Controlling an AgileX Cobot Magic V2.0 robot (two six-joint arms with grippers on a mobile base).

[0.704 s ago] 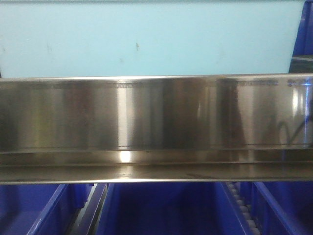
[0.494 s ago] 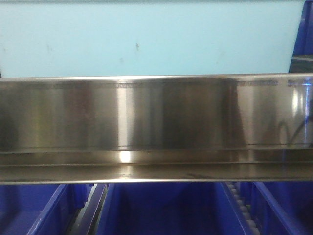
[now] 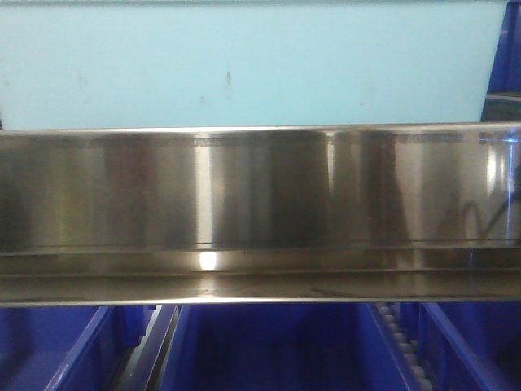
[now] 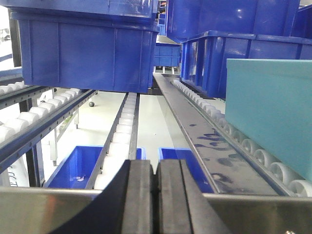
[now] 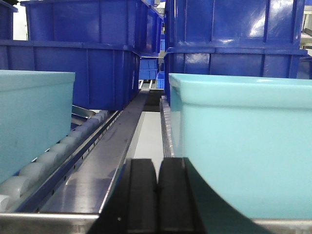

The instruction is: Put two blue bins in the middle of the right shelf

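Observation:
The right shelf middle shows as a tall shiny steel front lip (image 3: pixel 260 195) across the front view, with a pale cyan bin wall (image 3: pixel 244 65) above it. Dark blue bins (image 3: pixel 269 350) lie below it. In the left wrist view my left gripper (image 4: pixel 156 168) is shut and empty, just over a steel lip (image 4: pixel 39 209). Ahead of it stand dark blue bins (image 4: pixel 87 53) on roller tracks. My right gripper (image 5: pixel 157 168) is also shut and empty, between two cyan bins (image 5: pixel 243 141) (image 5: pixel 29 112). Stacked dark blue bins (image 5: pixel 73 68) stand behind them.
White roller tracks (image 4: pixel 122 131) and a flat steel rail (image 4: pixel 204 141) run away from the left gripper. A cyan bin (image 4: pixel 268 112) stands close on its right. Open blue bins (image 4: pixel 78 163) sit on the floor below. A steel rail (image 5: pixel 102 165) runs left of the right gripper.
Only the dark reflections on the steel lip have shifted slightly; the bins have not moved.

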